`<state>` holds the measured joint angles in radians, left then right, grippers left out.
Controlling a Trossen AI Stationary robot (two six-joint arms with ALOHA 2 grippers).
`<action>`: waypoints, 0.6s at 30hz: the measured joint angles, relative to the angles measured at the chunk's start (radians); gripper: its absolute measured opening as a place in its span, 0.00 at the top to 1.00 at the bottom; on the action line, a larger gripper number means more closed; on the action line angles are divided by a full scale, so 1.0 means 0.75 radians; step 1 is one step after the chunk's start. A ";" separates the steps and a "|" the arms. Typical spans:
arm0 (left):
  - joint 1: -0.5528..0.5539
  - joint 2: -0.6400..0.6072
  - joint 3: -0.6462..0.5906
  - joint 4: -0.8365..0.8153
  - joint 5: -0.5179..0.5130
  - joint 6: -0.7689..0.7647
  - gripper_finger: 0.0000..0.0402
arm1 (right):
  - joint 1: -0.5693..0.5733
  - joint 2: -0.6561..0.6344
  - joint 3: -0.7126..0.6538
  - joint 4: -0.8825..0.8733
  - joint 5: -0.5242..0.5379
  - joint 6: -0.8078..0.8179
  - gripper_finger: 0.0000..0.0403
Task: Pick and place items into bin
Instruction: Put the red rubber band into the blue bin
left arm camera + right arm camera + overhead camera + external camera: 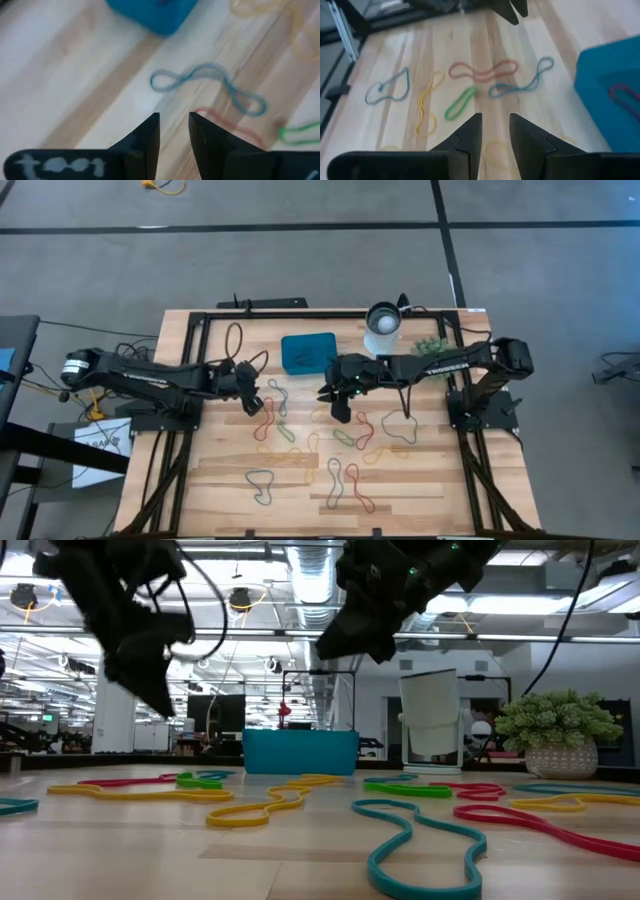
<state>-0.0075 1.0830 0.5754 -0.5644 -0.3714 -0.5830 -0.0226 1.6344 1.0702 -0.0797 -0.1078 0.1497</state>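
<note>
Several rubber-band items lie flat on the wooden table: a blue one (207, 85) and a red one (225, 122) just ahead of my left gripper (174, 125), and red (482, 71), blue (522, 82), green (460, 102) and yellow (427, 102) ones ahead of my right gripper (495, 127). The teal bin (308, 352) stands at the table's far middle with a red band (623, 95) in it. My left gripper (254, 402) hovers left of the bin, my right gripper (332, 398) just in front of it. Both are open with nothing between the fingers.
A white cup (383, 320) and a small green plant (432, 345) stand at the far right, beside the bin. More bands (262, 485) lie spread toward the near edge. A black frame (200, 320) runs along the table's sides.
</note>
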 joint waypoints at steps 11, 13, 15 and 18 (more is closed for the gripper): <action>-0.019 0.283 -0.126 0.342 0.048 -0.060 0.77 | 0.010 -0.001 0.000 0.006 0.002 0.003 0.77; -0.019 0.337 -0.128 0.395 0.073 -0.041 0.77 | 0.010 -0.001 0.000 0.006 0.004 -0.007 0.77; -0.019 0.392 -0.128 0.440 0.079 -0.038 0.77 | 0.010 -0.001 0.000 0.006 0.006 -0.011 0.77; -0.020 0.445 -0.122 0.459 0.075 -0.035 0.77 | 0.010 -0.001 0.000 0.006 0.006 -0.012 0.77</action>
<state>-0.0222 1.4165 0.4836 -0.2202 -0.3154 -0.6094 -0.0154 1.6337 1.0702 -0.0750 -0.1036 0.1410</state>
